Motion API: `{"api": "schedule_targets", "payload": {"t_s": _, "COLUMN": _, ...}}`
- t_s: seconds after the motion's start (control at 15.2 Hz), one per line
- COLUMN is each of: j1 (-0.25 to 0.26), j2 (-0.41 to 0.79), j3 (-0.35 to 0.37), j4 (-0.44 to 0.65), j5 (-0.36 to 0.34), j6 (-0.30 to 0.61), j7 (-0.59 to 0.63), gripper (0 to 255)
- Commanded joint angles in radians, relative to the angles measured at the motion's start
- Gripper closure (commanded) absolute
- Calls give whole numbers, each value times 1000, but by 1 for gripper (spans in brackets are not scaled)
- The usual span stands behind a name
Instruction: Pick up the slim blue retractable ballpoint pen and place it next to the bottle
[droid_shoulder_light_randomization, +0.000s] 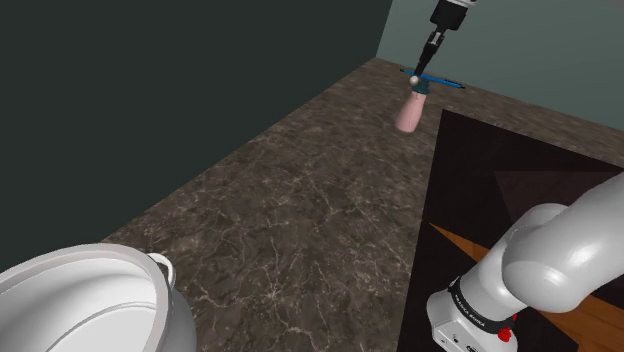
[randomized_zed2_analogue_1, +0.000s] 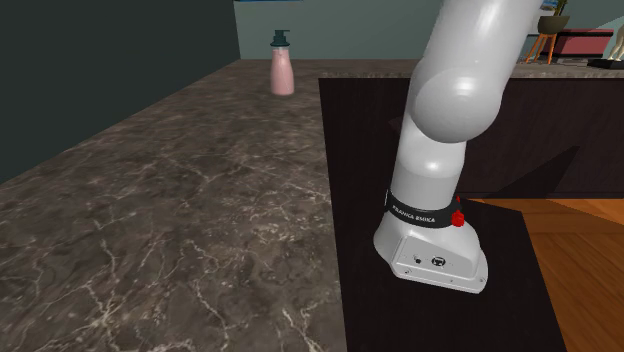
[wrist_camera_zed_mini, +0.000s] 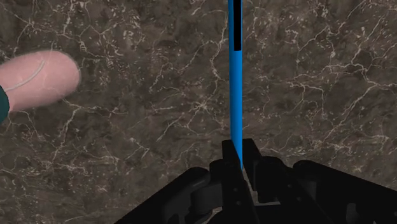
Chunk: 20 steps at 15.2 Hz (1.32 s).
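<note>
gripper (wrist_camera_zed_mini: 240, 153) clasps blue pen (wrist_camera_zed_mini: 235, 83) near bottle (wrist_camera_zed_mini: 38, 76); pot (droid_shoulder_light_randomization: 90, 300) well apart.

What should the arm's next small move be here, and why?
Probably ease the pen down to the counter beside the bottle. The gripper is shut on the blue pen, and the shoulder view puts it right by the pink bottle's top. The pen's height above the counter is unclear.

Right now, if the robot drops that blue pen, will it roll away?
Probably. The pen looks thin and round, so it would likely roll on the smooth counter. It seems stiff too: it sticks out straight from the gripper without drooping.
</note>
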Motion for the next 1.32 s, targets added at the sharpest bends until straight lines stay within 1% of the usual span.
{"api": "schedule_targets", "payload": {"t_s": 0.0, "j1": -14, "j2": 64, "j3": -40, "j4": 66, "j5": 24, "j6": -10, "j7": -59, "gripper": 255}}
{"api": "schedule_targets", "payload": {"t_s": 0.26, "j1": -60, "j2": 217, "j3": -112, "j4": 224, "j5": 100, "j6": -44, "j7": -177, "gripper": 255}}
{"api": "schedule_targets", "payload": {"t_s": 0.46, "j1": -119, "j2": 351, "j3": -155, "j4": 371, "j5": 178, "j6": -88, "j7": -263, "gripper": 255}}
{"api": "schedule_targets", "payload": {"t_s": 0.66, "j1": -211, "j2": 503, "j3": -178, "j4": 555, "j5": 271, "j6": -154, "j7": -339, "gripper": 255}}
{"api": "schedule_targets", "payload": {"t_s": 0.79, "j1": -301, "j2": 622, "j3": -178, "j4": 722, "j5": 343, "j6": -219, "j7": -377, "gripper": 255}}
{"api": "schedule_targets", "payload": {"t_s": 1.25, "j1": -248, "j2": 560, "j3": -178, "j4": 532, "j5": 302, "j6": -87, "j7": -382, "gripper": 255}}
